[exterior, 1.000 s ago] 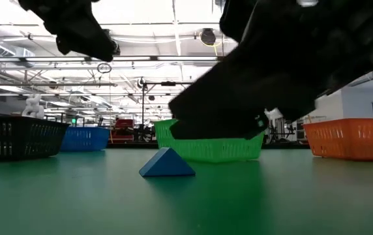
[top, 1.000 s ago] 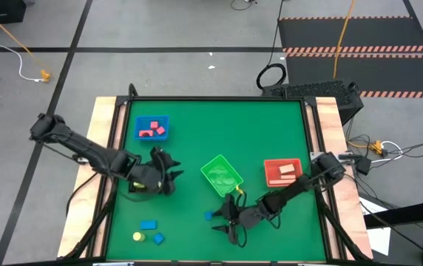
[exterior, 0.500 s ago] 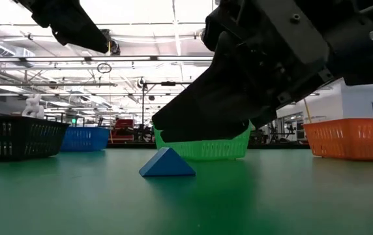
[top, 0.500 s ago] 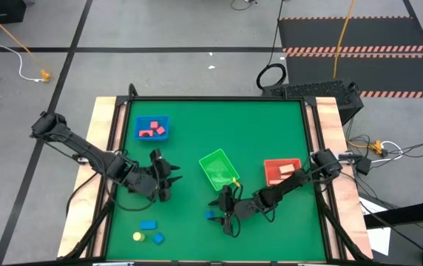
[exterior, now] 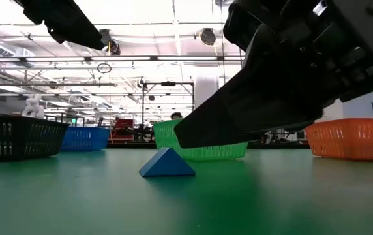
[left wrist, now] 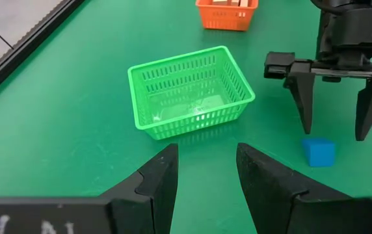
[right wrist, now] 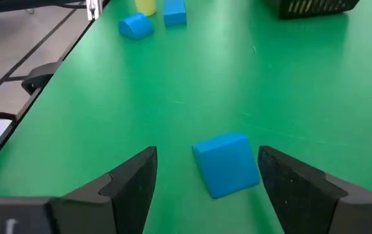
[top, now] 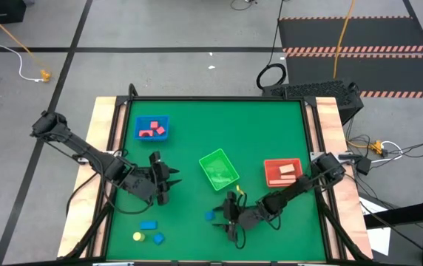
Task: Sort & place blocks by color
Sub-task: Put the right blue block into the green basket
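One blue block [right wrist: 225, 164] now sits framed betw. our right gripper's [right wrist: 209, 179] spread fingers, jaws wider than a sec ago, nothing held yet.
We've swung back over it on the mat nr the front edge, so pickup looks next, blue bin [top: 151, 127] far off. Left gripper [left wrist: 205, 175] hovers mid-table, partly open, empty. Green bin [top: 220, 170] is nearby; three loose blocks [top: 148, 232] wait front-left.

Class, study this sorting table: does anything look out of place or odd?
The blue bin holds red blocks, a colour mismatch, while blue blocks lie loose on the table. The green bin sits askew to the table edges. Nothing looks spilled or damaged.
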Motion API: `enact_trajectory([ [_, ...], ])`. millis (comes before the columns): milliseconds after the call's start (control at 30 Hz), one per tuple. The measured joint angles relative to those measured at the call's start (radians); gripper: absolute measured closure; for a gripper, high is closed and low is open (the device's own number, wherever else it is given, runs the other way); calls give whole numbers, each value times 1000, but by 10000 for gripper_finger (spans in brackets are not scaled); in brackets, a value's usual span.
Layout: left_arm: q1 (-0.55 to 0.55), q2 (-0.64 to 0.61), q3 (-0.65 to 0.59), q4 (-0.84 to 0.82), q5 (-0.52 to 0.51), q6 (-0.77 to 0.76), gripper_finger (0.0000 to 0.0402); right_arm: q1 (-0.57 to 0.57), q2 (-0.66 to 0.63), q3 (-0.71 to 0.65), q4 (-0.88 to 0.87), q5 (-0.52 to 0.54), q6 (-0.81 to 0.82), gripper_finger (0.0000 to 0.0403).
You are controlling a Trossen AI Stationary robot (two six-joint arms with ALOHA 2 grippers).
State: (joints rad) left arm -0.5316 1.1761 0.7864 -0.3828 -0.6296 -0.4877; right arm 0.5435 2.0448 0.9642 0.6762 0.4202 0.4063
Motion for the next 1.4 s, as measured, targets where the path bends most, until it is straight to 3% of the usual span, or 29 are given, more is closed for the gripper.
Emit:
enact_trajectory([
  [333,0,0,0,0,0,11,243,-35,1,0,1,-3,-7,142],
  [633,0,0,0,-7,0,20,243,-38,135,0,251,-5,-6,142],
  [833,0,0,0,-10,0,22,243,-38,163,3,266,0,-38,144],
  [967,0,0,0,-10,0,24,243,-38,164,2,260,-1,-72,175],
  [1167,0,0,0,-10,0,31,243,-40,164,2,263,-29,-51,285],
  [1300,0,0,0,-10,6,1,243,-38,156,1,257,-40,-26,288],
  [1400,0,0,0,-9,41,-34,243,-39,119,-2,231,-111,2,288],
])
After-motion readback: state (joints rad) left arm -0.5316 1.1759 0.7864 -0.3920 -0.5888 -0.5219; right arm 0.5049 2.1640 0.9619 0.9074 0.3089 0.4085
